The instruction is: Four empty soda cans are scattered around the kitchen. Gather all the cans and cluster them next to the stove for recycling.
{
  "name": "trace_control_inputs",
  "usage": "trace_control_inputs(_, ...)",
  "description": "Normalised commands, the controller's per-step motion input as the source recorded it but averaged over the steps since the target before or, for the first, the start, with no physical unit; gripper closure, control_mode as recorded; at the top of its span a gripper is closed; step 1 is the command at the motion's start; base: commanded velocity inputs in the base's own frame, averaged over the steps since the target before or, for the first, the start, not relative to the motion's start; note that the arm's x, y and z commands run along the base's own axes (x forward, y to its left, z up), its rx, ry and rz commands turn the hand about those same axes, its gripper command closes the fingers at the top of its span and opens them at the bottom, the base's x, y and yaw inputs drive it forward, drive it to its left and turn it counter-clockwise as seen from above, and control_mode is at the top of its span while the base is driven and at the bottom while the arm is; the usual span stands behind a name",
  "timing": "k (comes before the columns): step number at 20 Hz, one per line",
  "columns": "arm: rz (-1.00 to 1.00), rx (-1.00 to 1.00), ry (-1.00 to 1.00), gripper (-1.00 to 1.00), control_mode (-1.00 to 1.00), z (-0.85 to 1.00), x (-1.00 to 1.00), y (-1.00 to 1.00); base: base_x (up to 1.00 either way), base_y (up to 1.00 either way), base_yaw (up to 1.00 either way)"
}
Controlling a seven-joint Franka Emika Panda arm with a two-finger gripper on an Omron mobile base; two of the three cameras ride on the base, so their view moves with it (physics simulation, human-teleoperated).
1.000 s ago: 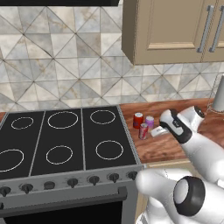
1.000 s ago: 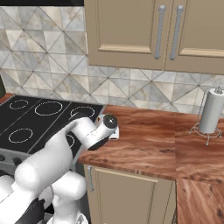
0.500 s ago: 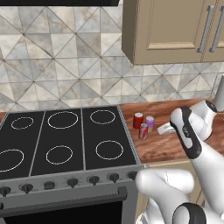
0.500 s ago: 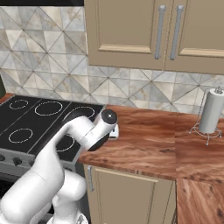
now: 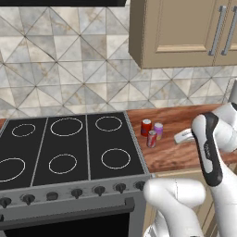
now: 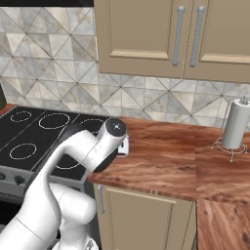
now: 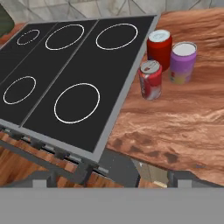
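Observation:
Three soda cans stand upright in a tight group on the wooden counter, just right of the stove (image 5: 69, 148) (image 7: 65, 65). They are a red can (image 5: 146, 126) (image 7: 159, 47), a pale purple can (image 5: 158, 130) (image 7: 183, 62) and a greyish-red can (image 5: 151, 138) (image 7: 150, 79). My gripper (image 5: 181, 137) (image 6: 124, 146) hovers low over the counter to the right of the cans, pointing at them and a short way off. In the hand view its fingertips (image 7: 181, 178) stand far apart at the bottom edge, open with nothing between them.
Wooden counter (image 6: 161, 161) stretches right of the stove (image 6: 34, 136). A tall white paper-towel roll (image 6: 236, 124) stands on a wire holder at the far right. Beige wall cabinets (image 5: 185, 32) hang above the counter. My forearm (image 5: 208, 148) rises over the counter's front edge.
My hand has drawn back a little to the right, away from the cans, and the elbow has swung. The gripper stayed open. The cans have not moved.

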Motion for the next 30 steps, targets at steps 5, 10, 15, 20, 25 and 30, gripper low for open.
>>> trace_control_inputs(5,0.00,-0.01,0.01,-1.00,-1.00,0.38,-0.52,0.00,0.00,0.00,0.00)
trace_control_inputs(10,0.00,0.00,-0.03,-1.00,-1.00,0.45,-0.53,0.00,0.00,0.00,0.00)
trace_control_inputs(15,0.00,0.00,-0.14,-1.00,-1.00,0.44,-0.39,0.00,0.00,0.00,0.00)
trace_control_inputs(20,0.04,0.00,-0.17,-1.00,-1.00,0.26,-0.21,0.01,0.00,0.00,0.00)
trace_control_inputs(25,0.15,0.00,-0.17,-1.00,-1.00,0.01,-0.02,0.05,0.00,0.00,0.00)
trace_control_inputs(30,0.06,0.00,-0.04,-1.00,-1.00,0.00,0.00,0.02,0.00,0.00,0.00)
